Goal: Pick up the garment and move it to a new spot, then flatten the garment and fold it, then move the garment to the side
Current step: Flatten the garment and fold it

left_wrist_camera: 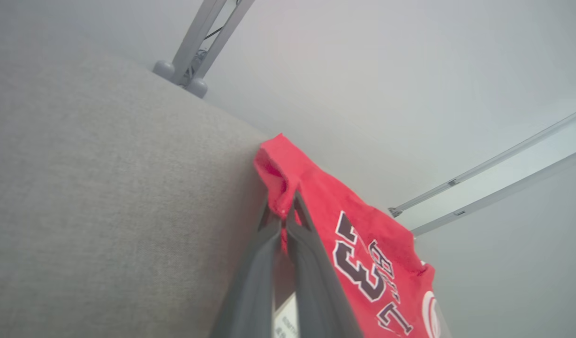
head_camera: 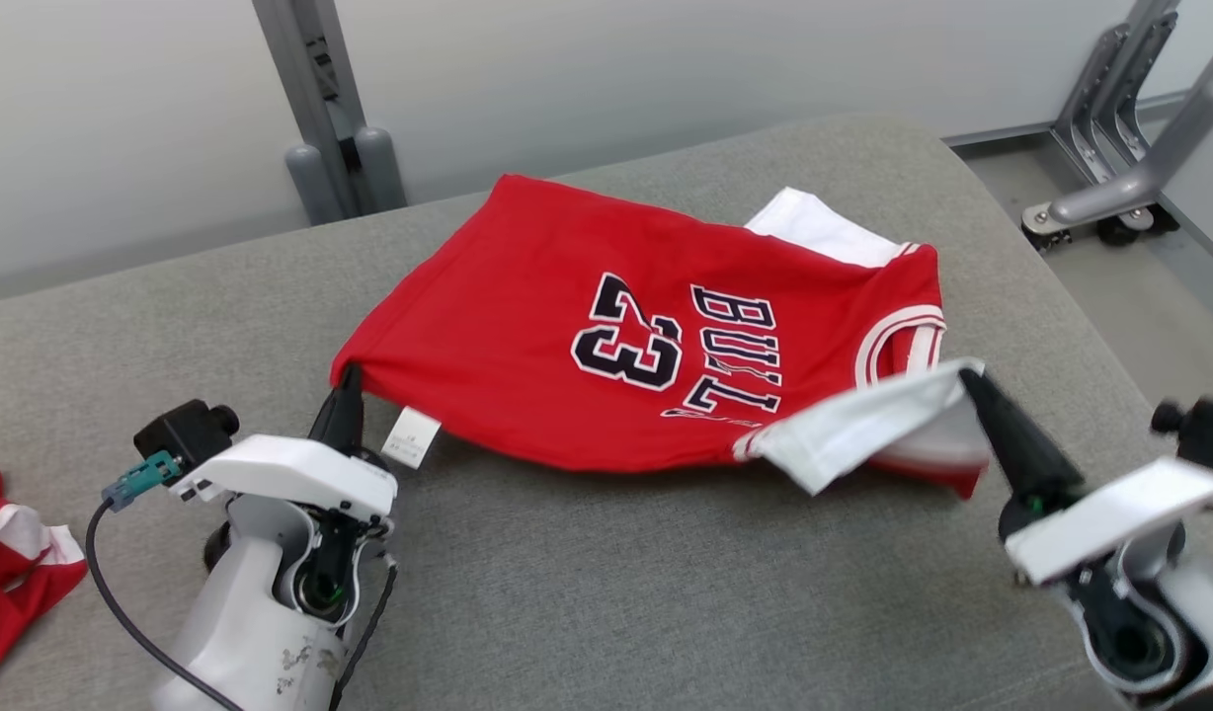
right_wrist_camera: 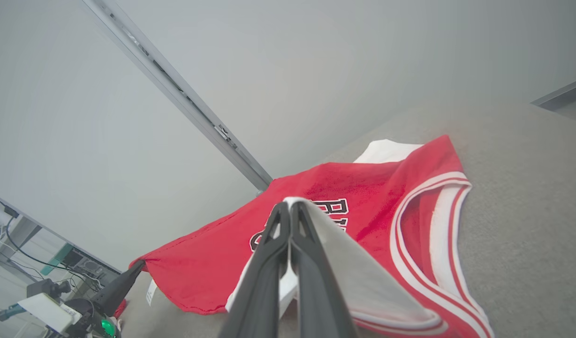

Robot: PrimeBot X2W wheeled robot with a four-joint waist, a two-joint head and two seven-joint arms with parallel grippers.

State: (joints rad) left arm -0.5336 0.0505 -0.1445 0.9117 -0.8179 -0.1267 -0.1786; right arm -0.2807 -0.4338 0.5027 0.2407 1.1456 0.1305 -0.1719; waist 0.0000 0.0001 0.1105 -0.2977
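Head view: the red jersey [head_camera: 527,296] lay on the grey cushion [head_camera: 616,592], its long axis running sideways through the "23" print [head_camera: 626,341]. The left gripper [head_camera: 350,383] pinched the hem corner [head_camera: 362,357] left of that print. The right gripper [head_camera: 970,380] clamped the white-lined shoulder flap [head_camera: 863,425] right of it, clear of the cushion.

Left wrist view: fingers [left_wrist_camera: 264,263] were closed on red hem, with the print beyond.

Right wrist view: fingers [right_wrist_camera: 269,263] were together on the white flap, the print just past them.

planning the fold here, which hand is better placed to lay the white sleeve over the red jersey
Right. The right hand is shut on the white sleeve, raised at the near edge of the jersey. The left hand pinches the opposite hem corner.
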